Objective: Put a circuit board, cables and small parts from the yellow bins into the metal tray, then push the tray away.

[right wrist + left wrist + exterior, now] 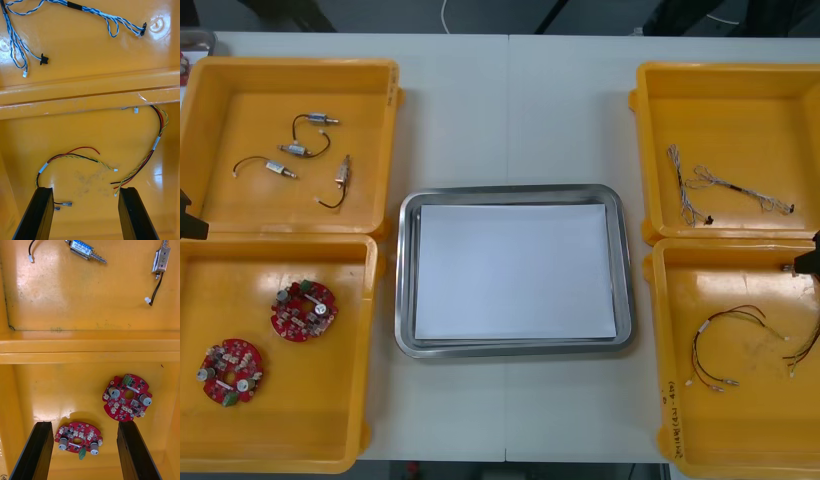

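The metal tray [406, 300], white inside and holding nothing, lies mid-table. Two round red circuit boards [304, 310] [229, 371] rest in the near left yellow bin [330, 420]. My left gripper [84, 424] hangs open above that bin, and one board [78, 437] lies between its fingers, the other [127, 397] just beyond. Over the near right bin [740, 430] my right gripper [84, 191] is open above red and yellow cables [75, 153] [725, 335]. In the front view the left gripper [190, 222] and right gripper [805, 262] show at the edges.
The far left bin [240, 100] holds several small metal parts [295, 150] [84, 249] with black leads. Twisted blue and white cables [720, 185] [105, 17] lie in the far right bin [740, 100]. Bare table stretches beyond the tray.
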You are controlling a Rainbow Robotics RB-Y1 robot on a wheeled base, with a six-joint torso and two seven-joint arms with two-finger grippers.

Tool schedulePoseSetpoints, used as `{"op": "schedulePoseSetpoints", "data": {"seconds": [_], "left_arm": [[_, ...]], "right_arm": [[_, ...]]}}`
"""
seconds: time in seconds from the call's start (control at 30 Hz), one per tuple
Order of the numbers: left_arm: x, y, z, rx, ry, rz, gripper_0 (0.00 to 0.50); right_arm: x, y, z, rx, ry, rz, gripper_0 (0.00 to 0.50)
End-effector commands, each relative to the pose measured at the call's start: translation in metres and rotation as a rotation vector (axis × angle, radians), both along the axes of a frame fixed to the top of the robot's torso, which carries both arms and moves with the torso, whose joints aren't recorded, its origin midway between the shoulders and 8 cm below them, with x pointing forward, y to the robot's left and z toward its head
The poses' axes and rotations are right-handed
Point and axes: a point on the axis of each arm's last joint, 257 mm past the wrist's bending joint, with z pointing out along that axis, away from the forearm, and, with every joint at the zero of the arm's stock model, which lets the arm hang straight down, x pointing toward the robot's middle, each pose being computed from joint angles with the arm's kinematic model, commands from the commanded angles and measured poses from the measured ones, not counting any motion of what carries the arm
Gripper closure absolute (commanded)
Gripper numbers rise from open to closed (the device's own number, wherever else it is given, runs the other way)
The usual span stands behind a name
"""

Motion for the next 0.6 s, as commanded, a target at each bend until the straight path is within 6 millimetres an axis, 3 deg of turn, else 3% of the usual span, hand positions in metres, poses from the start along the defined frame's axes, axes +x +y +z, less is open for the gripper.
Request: {"op": "schedulePoseSetpoints", "data": {"seconds": [0.03,0.6], "left_arm": [[-0.0069,0.0147,0.0126,0.051,-0.014,0.01,0.0],[-0.0069,0.0147,0.0126,0.051,-0.014,0.01,0.0]], "right_arm": [[-0.0046,-0.013,0.0062,-0.051,0.003,0.018,0.0],[-0.0046,-0.013,0.0062,-0.051,0.003,0.018,0.0]]}}
